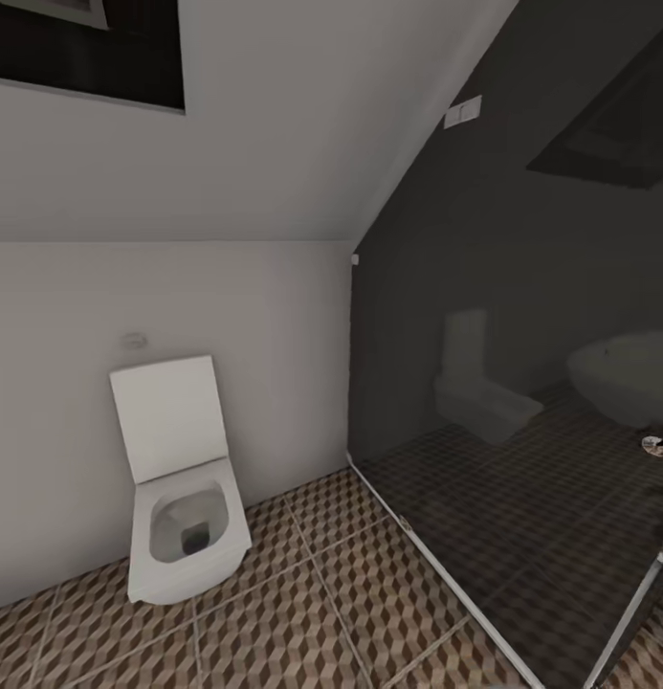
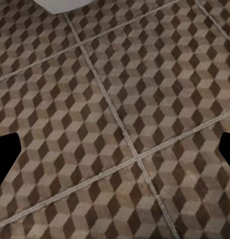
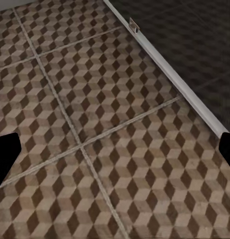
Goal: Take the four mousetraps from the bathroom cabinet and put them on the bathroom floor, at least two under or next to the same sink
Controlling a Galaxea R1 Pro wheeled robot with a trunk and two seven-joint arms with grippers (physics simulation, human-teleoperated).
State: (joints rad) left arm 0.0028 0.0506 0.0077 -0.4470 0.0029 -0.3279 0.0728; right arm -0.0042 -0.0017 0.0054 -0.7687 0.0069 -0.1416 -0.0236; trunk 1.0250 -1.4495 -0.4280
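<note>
Bathroom floor [image 2: 115, 124] lies bare beyond both sets of jaws, each spread wide.

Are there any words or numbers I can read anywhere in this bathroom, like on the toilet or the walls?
None: no words, numbers or labels can be read.
The toilet is plain white.
The small white plate high on the wall is blank or too small to tell.
The bathroom floor bears only its cube pattern.
The dark glass panel shows only reflections.
</note>
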